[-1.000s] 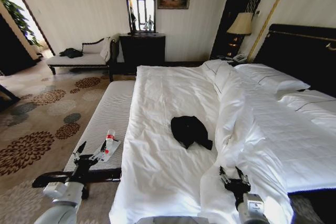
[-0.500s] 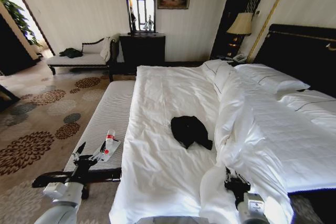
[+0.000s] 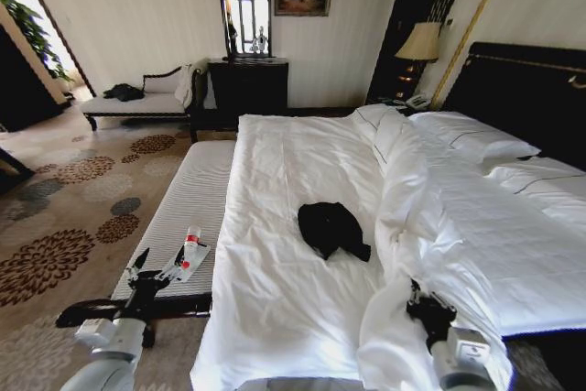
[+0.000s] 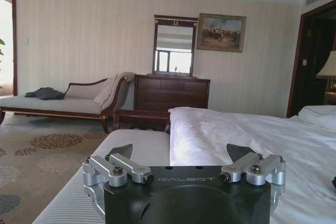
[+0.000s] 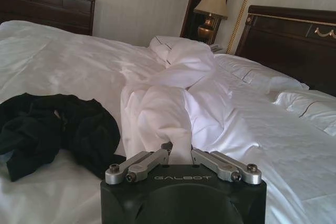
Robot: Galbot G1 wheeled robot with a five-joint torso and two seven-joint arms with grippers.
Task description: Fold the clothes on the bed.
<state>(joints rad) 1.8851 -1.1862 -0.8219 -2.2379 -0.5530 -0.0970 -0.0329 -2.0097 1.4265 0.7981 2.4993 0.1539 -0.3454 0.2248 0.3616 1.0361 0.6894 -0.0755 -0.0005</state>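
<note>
Your right gripper [image 5: 177,153] is pinched narrow on a bunched fold of the thick white duvet [image 5: 157,114], its silver fingers drawn together around the fabric at the near edge of the large white-sheeted bed [image 3: 275,171]. In the head view that same gripper [image 3: 424,304] sits low on the robot's right, half sunk in the duvet's rumpled border. Just beside the lifted fold lies the crumpled black soft fabric top [image 5: 50,129]; it rests on the open sheet near the middle of the mattress [image 3: 331,229], bunched up rather than flat (no lettering can be made out). Beyond it the duvet heaps toward the white pillows [image 3: 472,139] and the tall dark wooden headboard [image 3: 526,89].

Your left gripper [image 4: 184,163] is spread wide and holds nothing; it hovers off the bed's left side, over the pale striped bench [image 3: 183,203], well apart from the top.
</note>
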